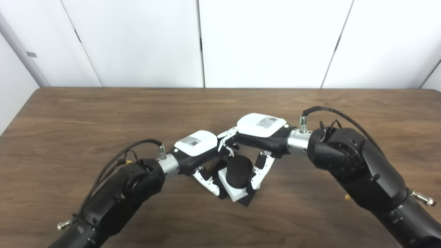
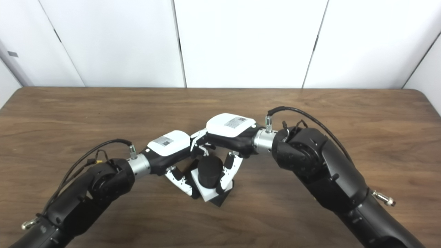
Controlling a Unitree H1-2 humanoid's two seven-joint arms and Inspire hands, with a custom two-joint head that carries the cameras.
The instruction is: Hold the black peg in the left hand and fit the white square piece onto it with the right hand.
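I have both hands meeting over the middle of the table, knuckles almost touching. Between them sits the peg, a short black cylinder standing upright, with the white piece around its lower part like a collar. Under that I can see a black base poking out at the near corner; it appears to rest on the wood, though the contact itself is hidden from me.

My left hand comes in from the left, palm down, its fingers curled downward along the left edge of the white piece. They look closed against that side of the assembly (I cannot tell whether they grip the base, the white piece or both).

My right hand reaches in from the right and sits a little higher. Its fingers hang down on the right flank of the peg, narrow and pressed close to the white piece, with the tips at its right edge. The thumb side is tucked behind the peg, so how firm that hold is I cannot tell.
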